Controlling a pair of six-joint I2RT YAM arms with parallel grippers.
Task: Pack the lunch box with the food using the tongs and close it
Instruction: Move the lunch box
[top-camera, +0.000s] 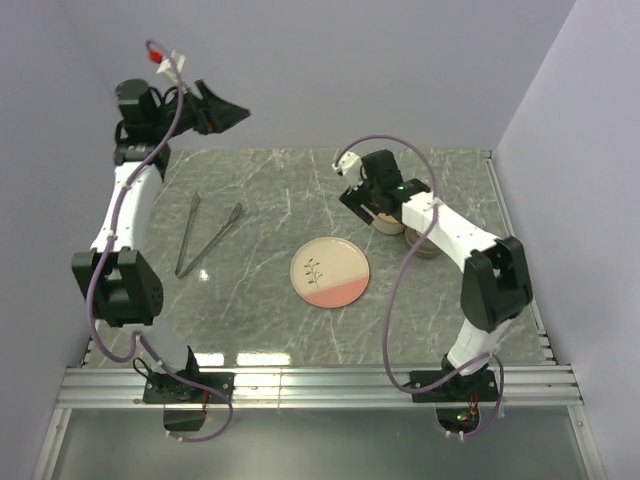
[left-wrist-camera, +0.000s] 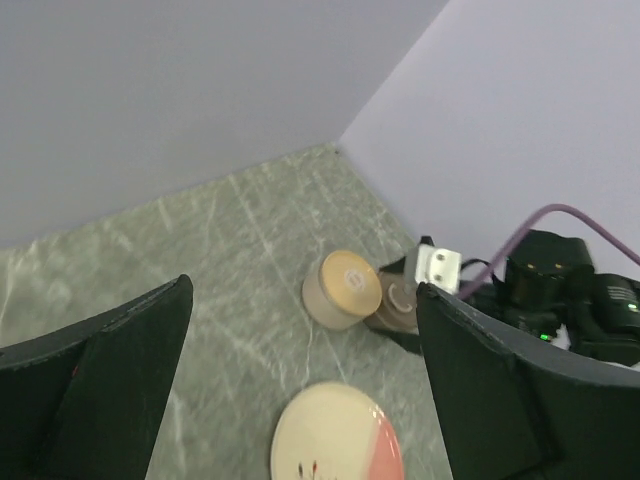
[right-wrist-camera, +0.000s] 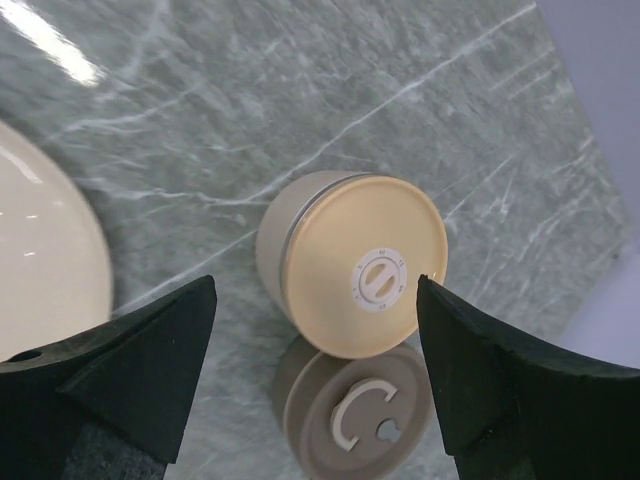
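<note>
The lunch box (right-wrist-camera: 350, 265) is a round beige tub with a cream lid and a white dial, standing upright on the marble table. A second grey-brown round piece (right-wrist-camera: 360, 410) with a C-shaped handle touches it. My right gripper (right-wrist-camera: 315, 340) hovers open above both, its jaws straddling them with nothing held; in the top view it (top-camera: 368, 200) hangs over the tub (top-camera: 388, 224). The silver tongs (top-camera: 211, 240) lie spread on the left of the table. My left gripper (top-camera: 225, 112) is raised high at the back left, open and empty. The food is out of view.
A pink-and-cream plate (top-camera: 330, 273) with a sprig drawing sits mid-table with nothing on it, and shows in the left wrist view (left-wrist-camera: 335, 435). Walls close the table at the back and both sides. A metal rail (top-camera: 320, 380) runs along the near edge.
</note>
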